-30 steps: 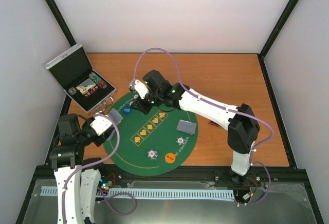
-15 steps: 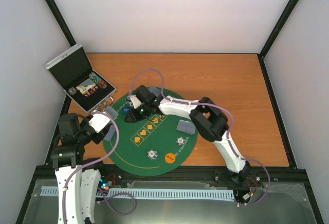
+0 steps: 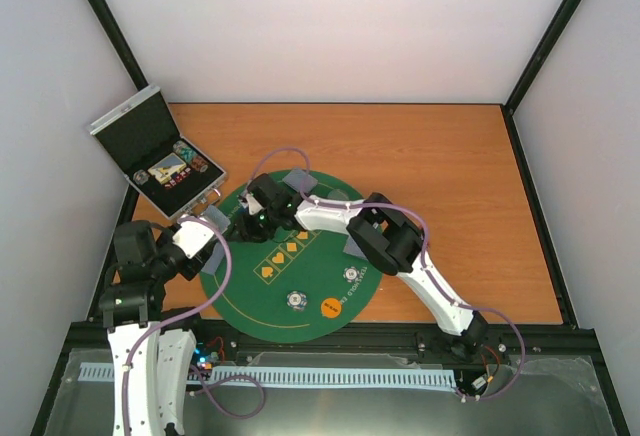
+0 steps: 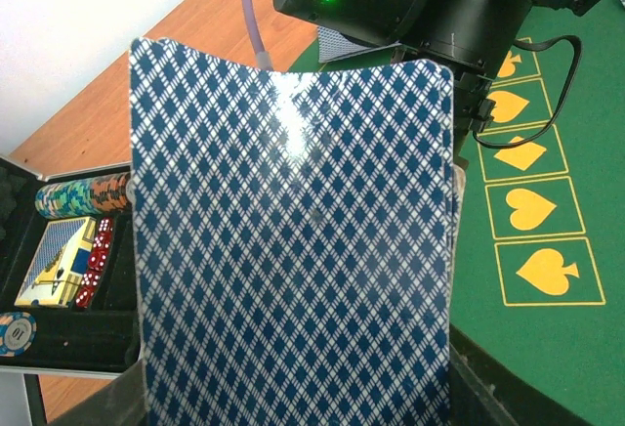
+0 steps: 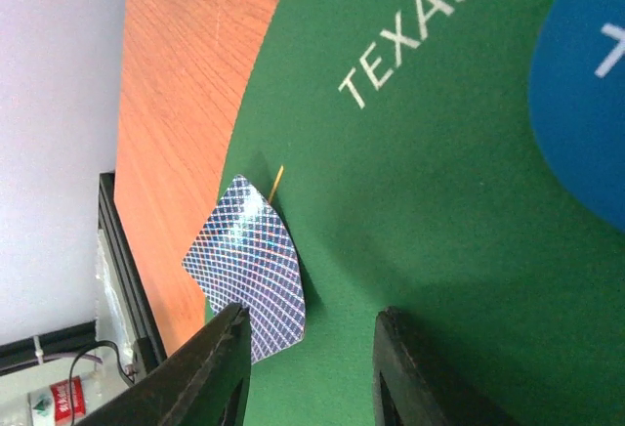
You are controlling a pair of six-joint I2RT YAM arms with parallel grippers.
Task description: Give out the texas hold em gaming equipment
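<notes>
My left gripper (image 3: 207,228) is half open, holding blue-diamond-backed playing cards (image 4: 293,240) above the left edge of the round green mat (image 3: 310,276); the cards hide its fingers. My right gripper (image 3: 249,220) is open and empty, low over the mat beside those cards (image 5: 250,266), with the blue disc (image 5: 586,104) just to its side. More cards (image 3: 360,247) lie on the mat, with some at its far edge (image 3: 297,178). Two patterned chips (image 3: 351,273) and an orange disc (image 3: 332,307) lie near the front. The black triangle marker is out of view; the clear disc is at the mat's far right edge.
The open silver case (image 3: 160,156) sits at the back left, holding chip stacks, red dice and a card box (image 4: 59,260). The right arm stretches across the mat's middle. Black frame rails border the orange table.
The right arm has folded and swung left, bringing its gripper down over the mat's left edge next to the left gripper's cards. The left arm has hardly moved.
</notes>
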